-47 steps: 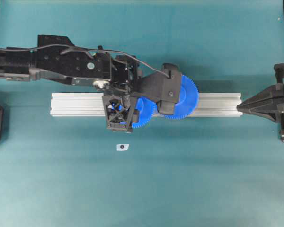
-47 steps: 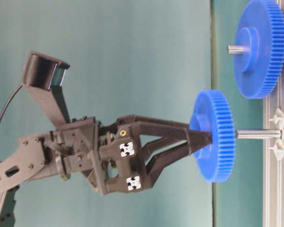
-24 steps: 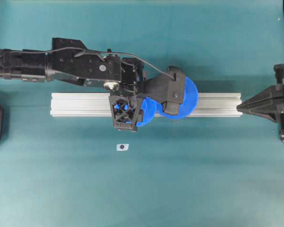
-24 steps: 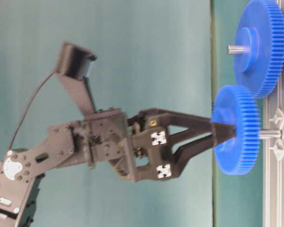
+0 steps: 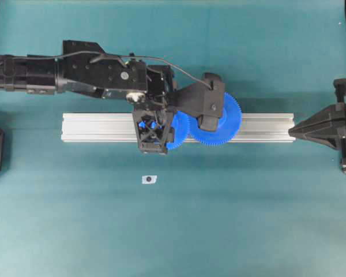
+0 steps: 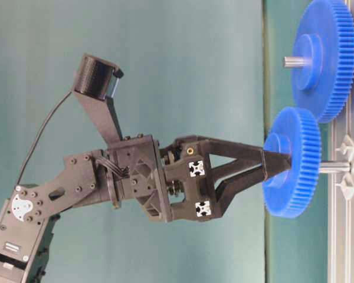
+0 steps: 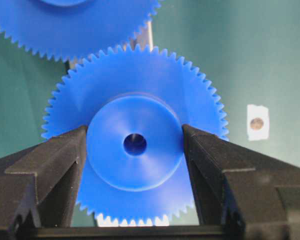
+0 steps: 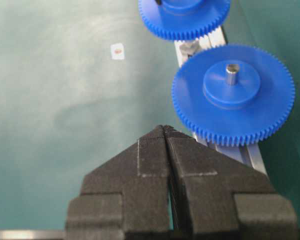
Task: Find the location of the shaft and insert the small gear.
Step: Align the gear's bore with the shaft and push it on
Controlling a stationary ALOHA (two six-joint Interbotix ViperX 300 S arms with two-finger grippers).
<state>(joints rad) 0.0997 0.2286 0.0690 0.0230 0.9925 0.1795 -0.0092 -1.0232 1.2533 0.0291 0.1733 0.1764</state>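
— Covering the whole tabletop (image 5: 230,219), a teal cloth is lying flat, and a long aluminium rail (image 5: 265,127) is stretching across it. What else is sitting there?

— A small white patch (image 5: 149,179) with a dark dot is lying on the cloth, apart from the rail. A larger blue gear (image 6: 323,59) is standing on the rail with a grey pin through its hub.

— What are the jaws doing?

— The left gripper (image 7: 135,145) is clamping the small gear (image 6: 294,162); its jaws are standing partly apart, pressing the raised hub from both sides. The gear is hanging over the rail, just beside the larger one, teeth close together. The shaft (image 6: 334,167) is poking out between the gear and the rail, in line with the hub. The right gripper (image 8: 165,131) is resting at the right edge of the tabletop, its jaws pressed together on nothing.

— Anything hard to read?

— Whether the shaft's tip is sitting inside the bore is hidden by the gear body. From overhead, the left arm and its camera are covering most of both gears.
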